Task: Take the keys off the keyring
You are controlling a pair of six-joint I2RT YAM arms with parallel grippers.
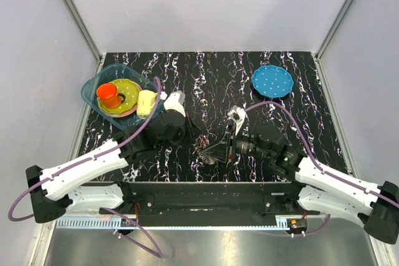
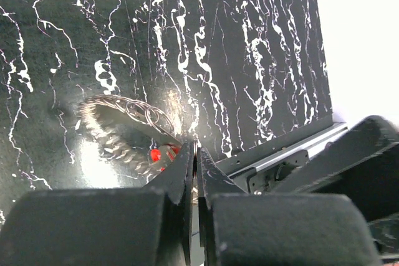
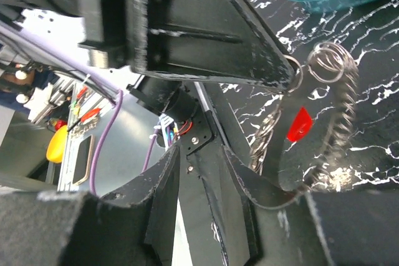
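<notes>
The left gripper (image 2: 192,154) was found fully closed, its tips pinching the near rim of the keyring (image 2: 112,138). In the right wrist view the same black fingertip met the coiled wire at the top of the ring. The keyring was held above the black marbled table (image 1: 206,79), near its front edge and between the two grippers. In the top view it showed only as a small dark tangle.

One key (image 2: 156,154), a small bright red piece, sat inside the loop just beside the left fingertips. It appeared to be on the ring still.

The right gripper (image 3: 212,160) stood with its jaws parted and nothing visible between them. One finger lay close against the lower rim of the ring, but contact could not be confirmed.

A blue dotted plate (image 1: 272,81) sat well apart at the far right. A teal bin (image 1: 93,91) at the far left held an orange cup (image 1: 109,95).
</notes>
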